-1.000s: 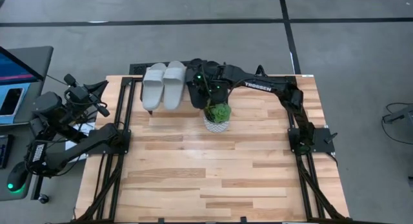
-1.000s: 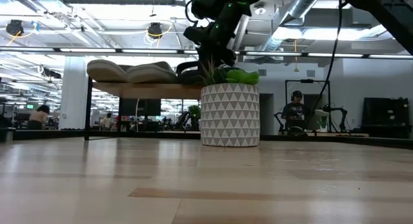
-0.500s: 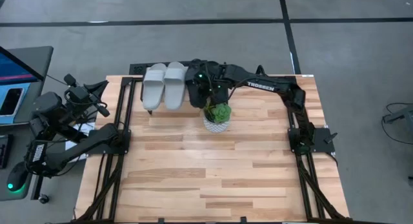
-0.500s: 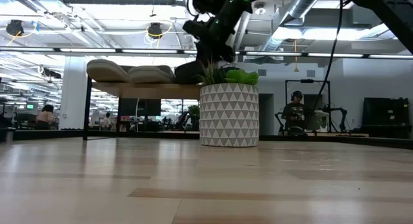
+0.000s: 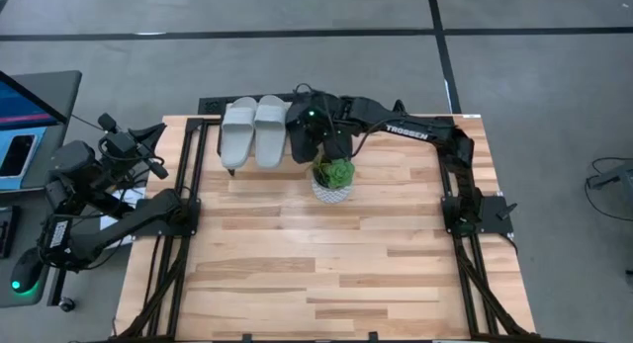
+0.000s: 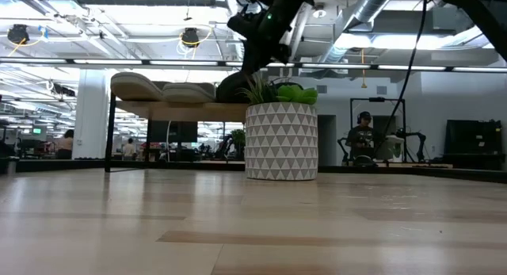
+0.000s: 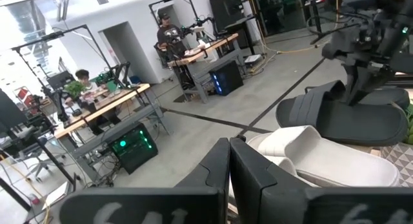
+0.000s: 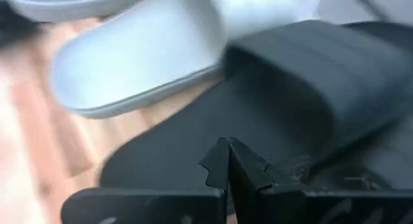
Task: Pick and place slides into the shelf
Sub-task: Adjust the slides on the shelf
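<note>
Hovering over the shelf point(image 6: 186, 111) at the far edge of the surface point(image 5: 326, 254): right gripper point(image 8: 229, 161) clenched, empty, just above the black slides point(image 5: 303, 135). Lying side by side on the shelf top: both grey slides point(image 5: 254, 130), long axes running front to back, with the black pair directly beside them, under the gripper. Probably all four sitting placed, though the second black one is mostly hidden. Waiting well off to the side: left gripper point(image 7: 230, 164), clenched, empty. Standing just in front: plant pot point(image 5: 333, 180).
</note>
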